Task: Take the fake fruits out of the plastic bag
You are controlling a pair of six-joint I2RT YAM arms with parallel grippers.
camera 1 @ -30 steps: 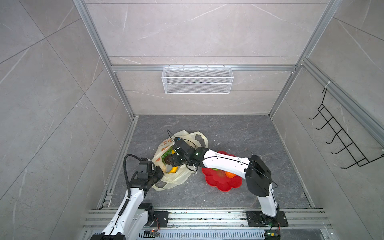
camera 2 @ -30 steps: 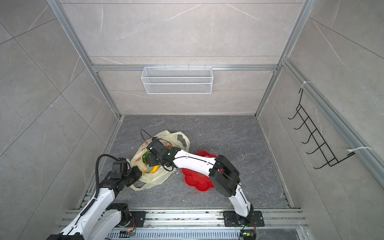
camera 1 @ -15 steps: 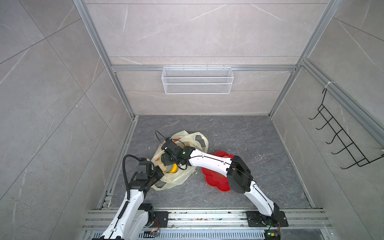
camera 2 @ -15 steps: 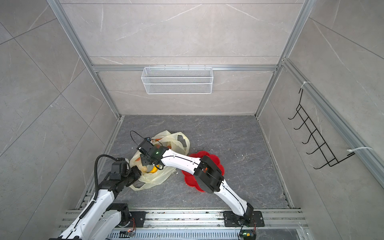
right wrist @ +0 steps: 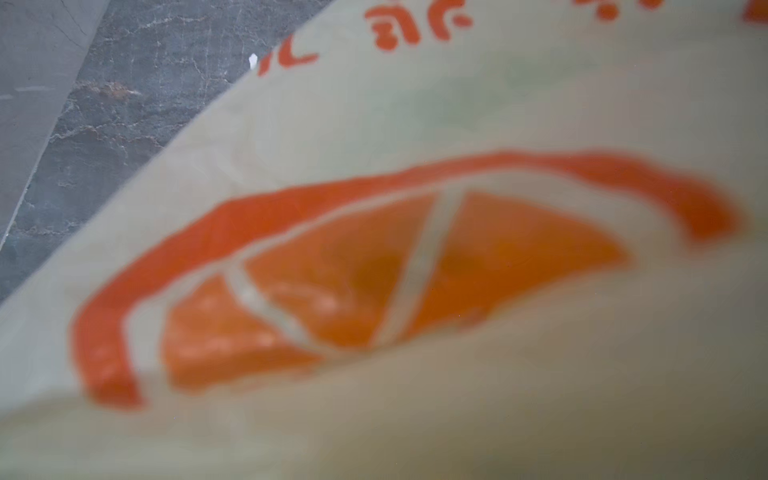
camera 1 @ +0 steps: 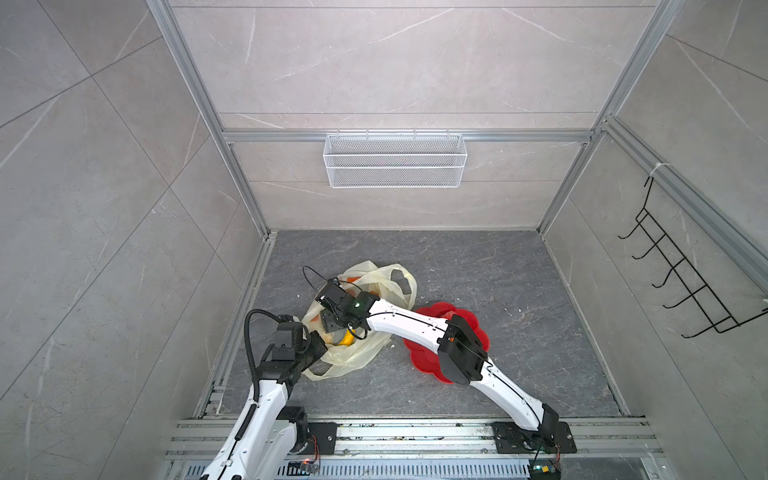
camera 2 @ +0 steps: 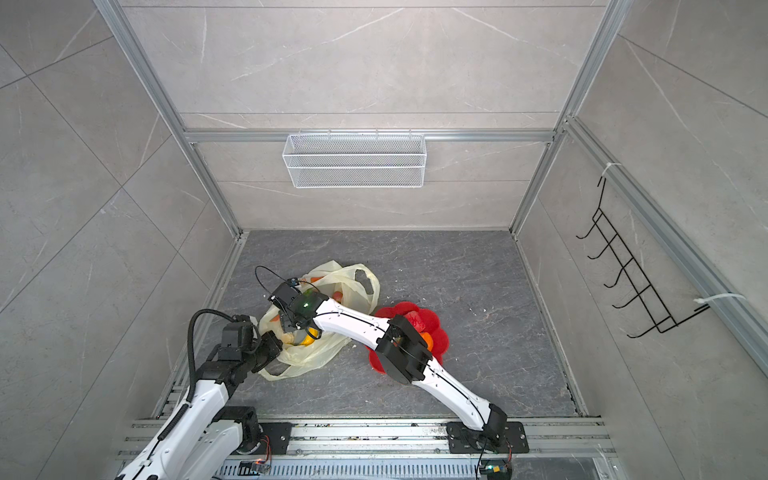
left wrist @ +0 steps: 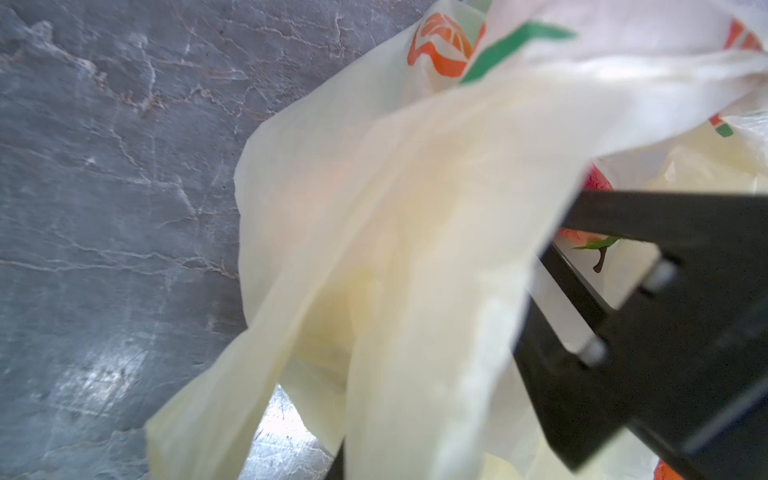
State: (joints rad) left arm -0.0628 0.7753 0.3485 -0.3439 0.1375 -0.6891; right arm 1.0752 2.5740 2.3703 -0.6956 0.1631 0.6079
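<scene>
Pinching the near rim of the plastic bag (camera 1: 351, 359), the left gripper (camera 1: 316, 344) sits closest to the rail (camera 1: 415, 432), its jaws pressed together on the pale-yellow film. The left wrist view shows that film draped across one black jaw, with a red bumpy fruit (left wrist: 598, 185) lying just past it inside the bag. That pinch appears to hold the mouth up and open toward the other arm.

Just beyond, the right gripper (camera 1: 332, 330) points down into the opened mouth, right over the fake fruits (camera 1: 338, 338). A yellow banana (camera 1: 345, 340) lies just beside it on the side toward the rail. Only one end shows, so its long axis cannot be read. Whether these jaws are spread or closed I cannot tell: the bag's walls hide the tips, and the right wrist view is filled by blurred film with orange print.

With the left occupied, the right arm is the one placed for a pick. It reaches across the middle, forearm low and stretched out, elbow above the red flower-shaped plate (camera 1: 419, 361), wrist bent downward. Farther back, the bag's loop handles (camera 1: 405, 278) rest slack on the surface (camera 1: 498, 291).
</scene>
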